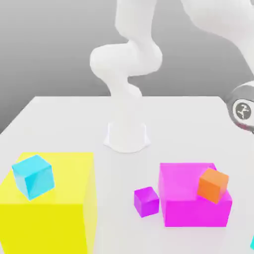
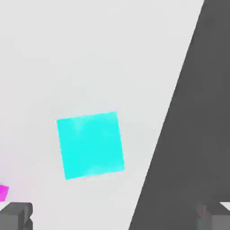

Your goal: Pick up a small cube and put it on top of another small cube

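White worktop (image 2: 90,54) below me carries a cyan cube (image 2: 90,145), lying ahead of my wide-open, empty jaws.

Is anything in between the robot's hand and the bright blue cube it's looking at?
Nothing visible is. In the hand view the cyan cube lies on the white table, near its edge, with open space up to the end effector. Its fingers stand wide apart, holding nothing.
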You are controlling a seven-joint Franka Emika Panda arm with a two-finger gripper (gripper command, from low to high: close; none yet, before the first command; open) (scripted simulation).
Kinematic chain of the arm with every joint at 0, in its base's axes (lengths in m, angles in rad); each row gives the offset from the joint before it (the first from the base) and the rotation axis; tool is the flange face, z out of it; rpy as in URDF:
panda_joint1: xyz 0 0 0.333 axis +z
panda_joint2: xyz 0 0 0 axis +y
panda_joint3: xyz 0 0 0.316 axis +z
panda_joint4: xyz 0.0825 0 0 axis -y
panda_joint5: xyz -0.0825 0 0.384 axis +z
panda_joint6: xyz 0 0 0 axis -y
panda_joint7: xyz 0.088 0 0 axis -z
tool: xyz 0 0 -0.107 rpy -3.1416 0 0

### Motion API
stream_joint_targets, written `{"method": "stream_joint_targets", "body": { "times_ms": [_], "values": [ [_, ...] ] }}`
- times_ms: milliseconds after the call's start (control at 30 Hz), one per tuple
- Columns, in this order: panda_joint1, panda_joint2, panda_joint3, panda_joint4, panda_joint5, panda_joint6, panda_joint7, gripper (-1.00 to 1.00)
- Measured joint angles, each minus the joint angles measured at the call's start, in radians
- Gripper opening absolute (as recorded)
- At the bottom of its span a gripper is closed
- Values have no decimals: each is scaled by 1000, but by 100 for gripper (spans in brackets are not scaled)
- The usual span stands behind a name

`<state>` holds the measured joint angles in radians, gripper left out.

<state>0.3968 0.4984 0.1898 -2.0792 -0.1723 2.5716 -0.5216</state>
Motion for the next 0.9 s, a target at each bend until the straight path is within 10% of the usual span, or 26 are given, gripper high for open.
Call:
{"method": "stream_joint_targets", "body": {
  "times_ms": [67, 100, 467, 900],
  "values": [
    [14, 73, -13, 16, -21, 49, 4, 0],
    [22, 106, -22, 24, -29, 74, 6, -100],
    [-2, -6, -1, -1, 4, -15, -10, -100],
    [-255, -381, -318, -16, 85, -356, 412, -100]
  ]
}}
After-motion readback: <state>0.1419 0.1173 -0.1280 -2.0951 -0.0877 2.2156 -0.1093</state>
